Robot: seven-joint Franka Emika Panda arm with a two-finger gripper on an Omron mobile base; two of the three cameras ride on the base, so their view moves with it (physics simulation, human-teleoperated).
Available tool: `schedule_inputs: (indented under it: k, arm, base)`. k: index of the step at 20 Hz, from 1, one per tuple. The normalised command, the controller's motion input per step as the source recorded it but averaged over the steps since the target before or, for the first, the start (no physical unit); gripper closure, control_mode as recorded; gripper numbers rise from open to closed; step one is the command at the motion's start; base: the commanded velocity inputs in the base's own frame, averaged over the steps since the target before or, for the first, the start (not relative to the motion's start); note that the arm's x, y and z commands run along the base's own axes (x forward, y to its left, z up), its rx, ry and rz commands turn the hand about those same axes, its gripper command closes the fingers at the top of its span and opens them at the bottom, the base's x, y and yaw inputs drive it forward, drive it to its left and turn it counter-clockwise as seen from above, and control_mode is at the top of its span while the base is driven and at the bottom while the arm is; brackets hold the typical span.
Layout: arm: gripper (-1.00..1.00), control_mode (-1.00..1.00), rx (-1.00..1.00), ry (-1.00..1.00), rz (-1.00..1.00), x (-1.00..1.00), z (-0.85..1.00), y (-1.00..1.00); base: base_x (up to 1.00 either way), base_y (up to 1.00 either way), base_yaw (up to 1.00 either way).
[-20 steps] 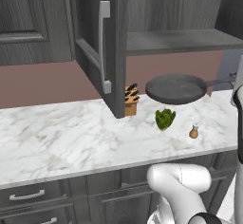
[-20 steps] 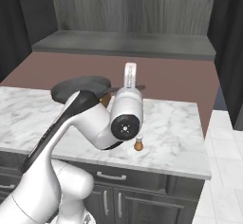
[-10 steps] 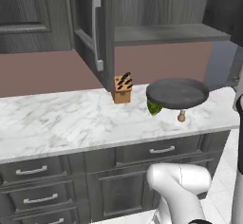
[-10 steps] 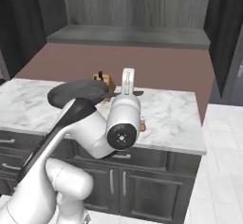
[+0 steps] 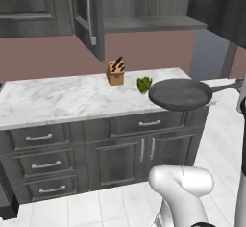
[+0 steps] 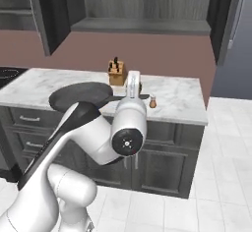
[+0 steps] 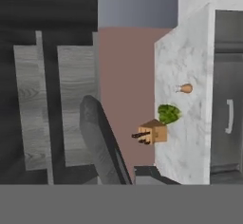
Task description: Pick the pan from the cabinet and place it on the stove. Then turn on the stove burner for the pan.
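The pan (image 5: pixel 180 95), dark grey and round, hangs level in the air at the counter's front right edge. My gripper (image 6: pixel 132 96) is shut on the thin handle of the pan (image 6: pixel 78 94). In the hand view the pan (image 7: pixel 99 140) shows edge-on, rising from the fingertips. The cabinet (image 5: pixel 149 24) stands open above the counter, its door (image 5: pixel 89 17) swung out with a silver bar handle. A black corner of the stove (image 6: pixel 6 73) peeks in at the far left of the right base view. The stove burner is partly in view.
A wooden knife block (image 5: pixel 115 72), a leafy green lettuce (image 5: pixel 143 84) and a small brown shaker (image 6: pixel 153 101) sit on the marble counter (image 5: pixel 57 98). Drawer units (image 5: pixel 38 137) run below it. White tiled floor (image 6: pixel 197 201) lies between the base and the counter.
The whole scene has shifted: the base has backed away from the counter, so the drawers and floor now show. The pan stays in my gripper.
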Motion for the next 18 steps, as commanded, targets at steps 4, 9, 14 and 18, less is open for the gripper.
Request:
schedule_inputs:
  k: [4, 9, 14, 18]
  arm:
    - [1.0, 1.0, 0.0, 0.0, 0.0, 0.0, 0.0, 0.0]
    - [1.0, 1.0, 0.0, 0.0, 0.0, 0.0, 0.0, 0.0]
    - [1.0, 1.0, 0.0, 0.0, 0.0, 0.0, 0.0, 0.0]
    - [1.0, 1.0, 0.0, 0.0, 0.0, 0.0, 0.0, 0.0]
  base:
    - [-0.67, 0.7, 0.0]
    - [-0.48, 0.91, 0.0]
    - [-0.38, 0.92, 0.0]
    - [-0.33, 0.89, 0.0]
